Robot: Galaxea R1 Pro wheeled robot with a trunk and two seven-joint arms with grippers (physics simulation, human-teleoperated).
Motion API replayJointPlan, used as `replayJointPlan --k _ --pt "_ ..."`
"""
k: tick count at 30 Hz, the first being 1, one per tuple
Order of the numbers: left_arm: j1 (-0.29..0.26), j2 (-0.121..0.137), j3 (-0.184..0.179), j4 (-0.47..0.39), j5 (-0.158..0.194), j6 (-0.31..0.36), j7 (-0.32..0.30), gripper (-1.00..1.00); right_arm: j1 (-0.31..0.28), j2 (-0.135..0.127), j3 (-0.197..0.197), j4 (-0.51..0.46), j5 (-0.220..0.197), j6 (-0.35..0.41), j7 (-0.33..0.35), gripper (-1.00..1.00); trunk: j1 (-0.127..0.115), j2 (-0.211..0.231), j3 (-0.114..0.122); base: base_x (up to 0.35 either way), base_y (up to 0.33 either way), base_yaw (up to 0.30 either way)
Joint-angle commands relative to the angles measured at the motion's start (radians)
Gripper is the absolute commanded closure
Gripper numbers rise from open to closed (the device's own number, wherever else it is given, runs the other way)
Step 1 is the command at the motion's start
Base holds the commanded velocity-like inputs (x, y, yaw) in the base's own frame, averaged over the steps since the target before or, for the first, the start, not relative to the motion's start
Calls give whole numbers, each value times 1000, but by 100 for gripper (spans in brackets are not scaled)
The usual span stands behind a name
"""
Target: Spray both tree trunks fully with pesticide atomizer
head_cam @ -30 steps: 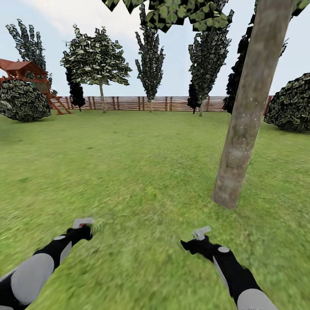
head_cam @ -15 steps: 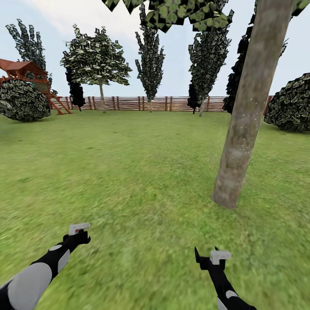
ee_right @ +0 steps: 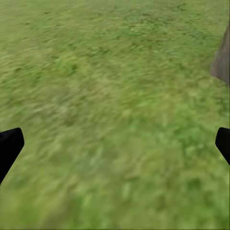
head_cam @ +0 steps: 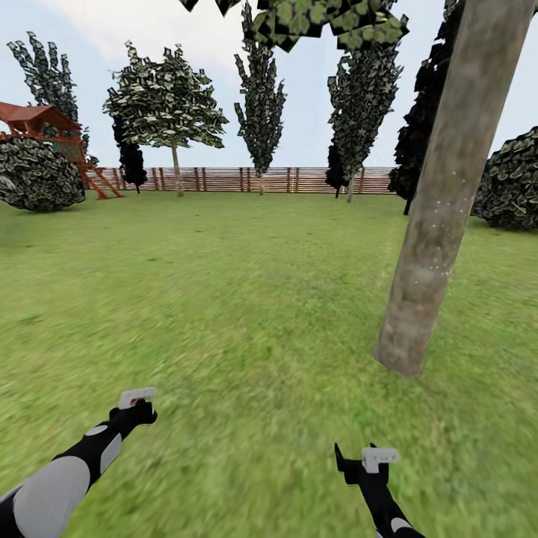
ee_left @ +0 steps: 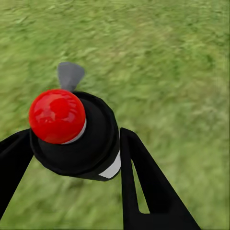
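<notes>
The pesticide atomizer (ee_left: 88,143), a black bottle with a red cap and a white label patch, sits between the two black fingers of my left gripper (ee_left: 74,139), which is shut on it. In the head view that gripper (head_cam: 137,407) hangs low at the left over the grass. My right gripper (head_cam: 356,457) is low at the right, open and holding nothing; its fingers (ee_right: 10,143) stand wide apart over the lawn. A thick grey-brown tree trunk (head_cam: 441,202) rises close ahead on the right, with faint pale specks on its bark. A second tree (head_cam: 176,168) stands far off by the fence.
Green lawn (head_cam: 239,284) stretches ahead to a brown slat fence (head_cam: 246,179). A red wooden playhouse (head_cam: 45,127) and a round bush (head_cam: 37,175) are at the far left, another bush (head_cam: 515,179) at the right. Dark column trees (head_cam: 261,112) line the fence.
My right arm has drawn back and down toward me, and the left arm has pulled back slightly. The whole view has shifted a little, so the near trunk now sits further right.
</notes>
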Motion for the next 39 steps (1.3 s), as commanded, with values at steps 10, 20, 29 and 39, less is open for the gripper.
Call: replayJointPlan --k 10,20,29,39 --pt "1 0 0 0 2 0 0 100 0 2 0 3 0 2 0 -100 0 0 0 291 182 0" --pt "2 0 0 0 2 0 0 100 0 2 0 3 0 2 0 -100 0 0 0 247 235 0" --pt "1 2 0 0 2 0 0 100 0 2 0 3 0 2 0 -100 0 0 0 236 241 0" --pt "1 3 0 0 2 0 0 100 0 2 0 3 0 2 0 -100 0 0 0 214 253 0"
